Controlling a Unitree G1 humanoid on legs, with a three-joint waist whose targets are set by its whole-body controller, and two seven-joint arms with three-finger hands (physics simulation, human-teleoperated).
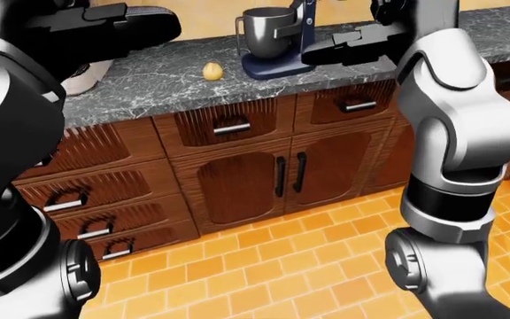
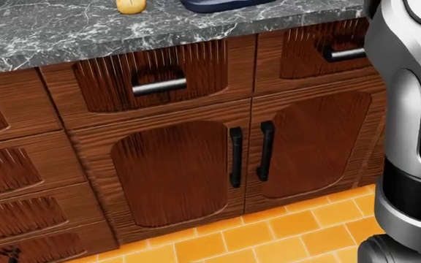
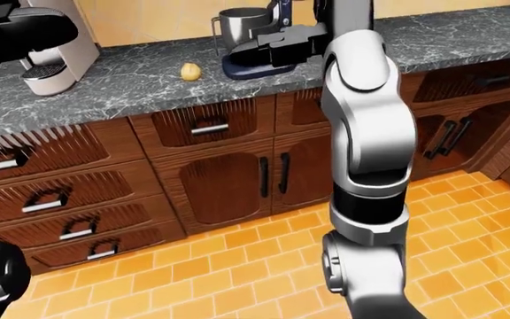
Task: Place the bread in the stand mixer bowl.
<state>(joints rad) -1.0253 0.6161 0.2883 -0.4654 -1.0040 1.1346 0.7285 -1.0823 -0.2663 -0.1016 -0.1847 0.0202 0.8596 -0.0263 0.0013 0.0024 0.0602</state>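
The bread [image 1: 211, 71], a small pale yellow roll, lies on the grey marble counter [image 1: 140, 93], just left of the stand mixer. The mixer's steel bowl [image 1: 266, 30] stands upright on its dark blue base [image 1: 277, 67]. My left arm [image 1: 149, 26] hovers at the top left of the left-eye view, above the counter and left of the bread, its hand out of view. My right arm [image 1: 326, 52] is raised just right of the mixer base, its hand also out of view. In the head view only the bread [image 2: 130, 5] and the mixer base [image 2: 218, 4] show, at the top edge.
A white coffee machine [image 3: 51, 56] stands on the counter at the left. Dark wooden drawers and cabinet doors [image 1: 237, 179] run below the counter, above an orange tiled floor [image 1: 282, 266]. My right forearm [image 3: 365, 133] crosses the middle of the right-eye view.
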